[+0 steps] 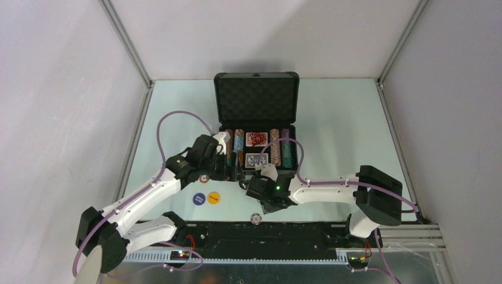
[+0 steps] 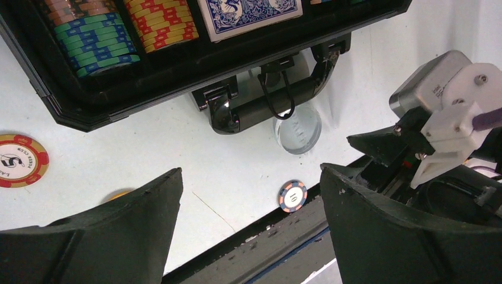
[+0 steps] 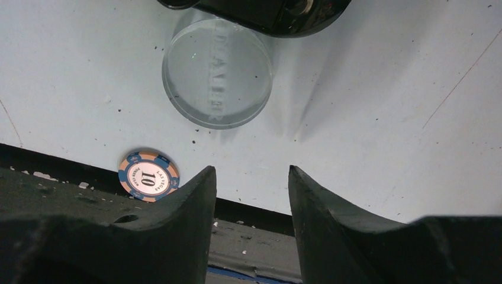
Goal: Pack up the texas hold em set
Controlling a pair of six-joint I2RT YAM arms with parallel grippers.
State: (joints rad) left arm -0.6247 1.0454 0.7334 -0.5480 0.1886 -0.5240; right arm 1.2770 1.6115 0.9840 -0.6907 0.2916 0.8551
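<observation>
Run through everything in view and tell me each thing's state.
Black case: open, lid upright.
Chip stacks: stowed in case slots.
Blue card deck: in the case.
Clear dealer button: loose on table, by the handle.
10 chip: loose, flat on table.
5 chip: loose, flat on table.
Blue button, yellow button: loose on table.
Left hand: open, empty.
Right hand: open, empty.

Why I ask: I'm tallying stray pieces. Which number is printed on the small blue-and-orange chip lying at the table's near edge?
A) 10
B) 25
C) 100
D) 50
A: in the right wrist view the chip plainly reads 10 in its white centre.
</observation>
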